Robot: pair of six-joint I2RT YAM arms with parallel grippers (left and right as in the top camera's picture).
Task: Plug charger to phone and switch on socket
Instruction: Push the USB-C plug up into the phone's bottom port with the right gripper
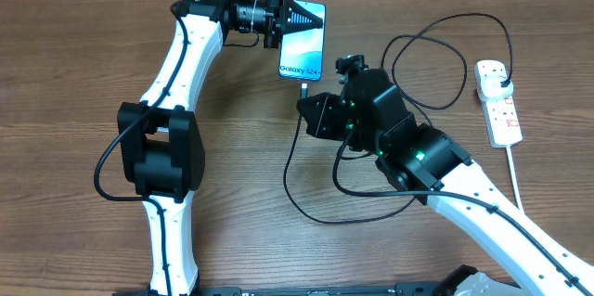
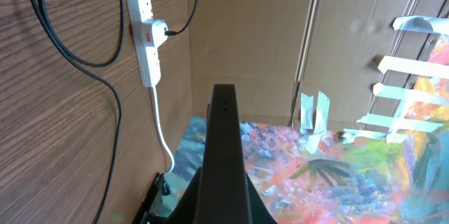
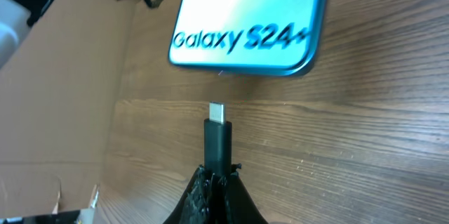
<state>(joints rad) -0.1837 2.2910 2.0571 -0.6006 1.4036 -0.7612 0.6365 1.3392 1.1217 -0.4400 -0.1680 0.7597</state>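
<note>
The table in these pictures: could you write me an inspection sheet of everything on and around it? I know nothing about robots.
Surface: brown wooden table.
Job's things: phone lit, face up; charger connector aimed at its bottom edge, not yet in; socket has the charger plug already in; switch position too small to tell.
Clutter: nothing seen.
Grippers: left gripper shut on the phone's far end, holding it above the table; right gripper shut on the charger connector.
Cables: black charger cable loops loosely across the table; white cord runs off the socket.
Surroundings: cardboard panels, colourful painted sheet.
</note>
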